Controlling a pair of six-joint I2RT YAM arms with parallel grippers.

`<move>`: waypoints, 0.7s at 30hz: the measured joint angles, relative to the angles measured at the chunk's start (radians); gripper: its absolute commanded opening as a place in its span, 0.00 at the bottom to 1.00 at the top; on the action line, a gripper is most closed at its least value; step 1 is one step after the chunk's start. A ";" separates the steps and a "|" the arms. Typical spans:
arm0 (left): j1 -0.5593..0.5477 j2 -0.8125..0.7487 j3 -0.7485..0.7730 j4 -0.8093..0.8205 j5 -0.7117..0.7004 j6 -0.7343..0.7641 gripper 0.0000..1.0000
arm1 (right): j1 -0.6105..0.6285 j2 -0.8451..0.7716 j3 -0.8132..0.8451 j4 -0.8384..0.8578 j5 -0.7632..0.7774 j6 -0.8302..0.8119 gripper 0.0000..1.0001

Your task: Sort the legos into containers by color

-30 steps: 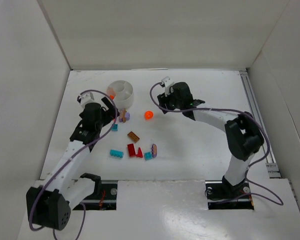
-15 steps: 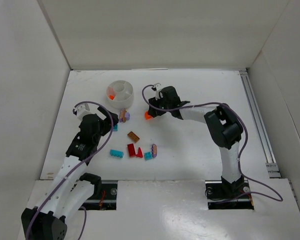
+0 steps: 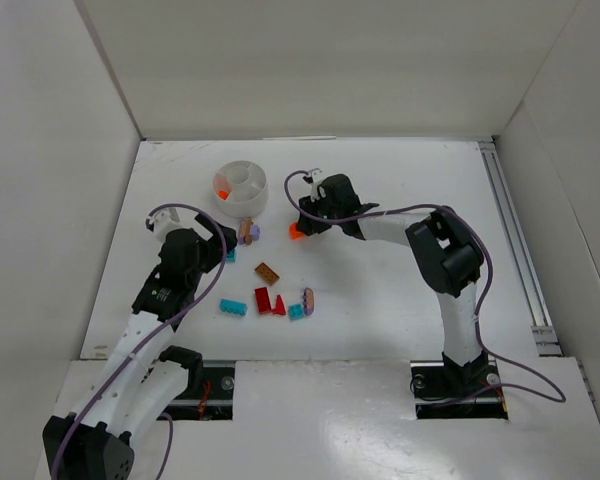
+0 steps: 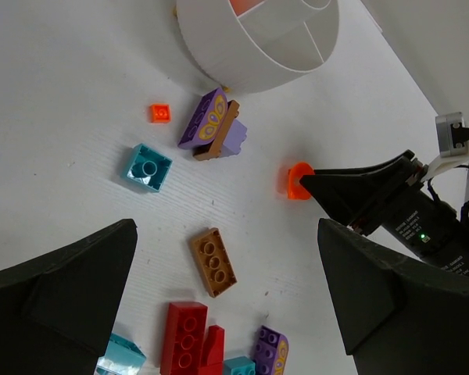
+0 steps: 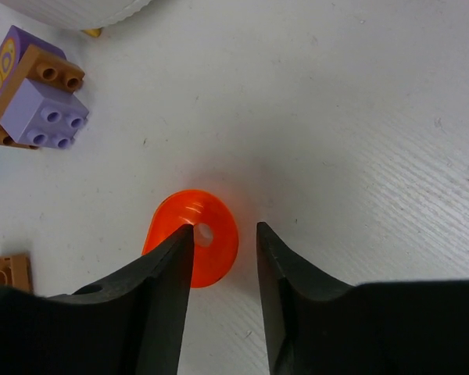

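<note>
A translucent orange round lego (image 5: 219, 246) lies on the table, partly between the fingers of my right gripper (image 5: 224, 228). The left finger covers its near edge and the right finger stands apart from it, so the jaws are narrow but open. From above, the right gripper (image 3: 302, 223) is at that orange lego (image 3: 295, 232), right of the white divided dish (image 3: 256, 205). Orange pieces (image 3: 222, 188) lie in one compartment. My left gripper (image 4: 227, 226) hangs wide open and empty above a brown plate (image 4: 213, 262); from above, the left gripper (image 3: 220, 247) is left of the pile.
Loose legos lie in front of the dish: a purple-and-brown cluster (image 4: 211, 125), a teal brick (image 4: 147, 166), a tiny orange square (image 4: 160, 113), red bricks (image 4: 184, 340), a purple piece (image 4: 270, 351) and another teal brick (image 3: 233, 307). White walls enclose the table.
My right arm has swung left and down to the orange round lego, its jaws narrowing round it. My left arm has drawn back from the dish.
</note>
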 measured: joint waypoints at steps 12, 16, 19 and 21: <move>0.000 0.017 -0.002 0.056 0.108 0.053 0.96 | 0.004 0.000 -0.021 0.051 -0.026 0.002 0.00; 0.000 0.054 -0.032 0.153 0.241 0.115 0.93 | 0.006 -0.025 -0.070 0.090 -0.079 -0.036 0.00; -0.002 0.092 -0.047 0.216 0.343 0.160 0.88 | 0.006 -0.085 -0.143 0.124 -0.142 -0.070 0.00; -0.016 0.122 -0.048 0.255 0.400 0.193 0.85 | 0.006 -0.172 -0.219 0.136 -0.183 -0.095 0.00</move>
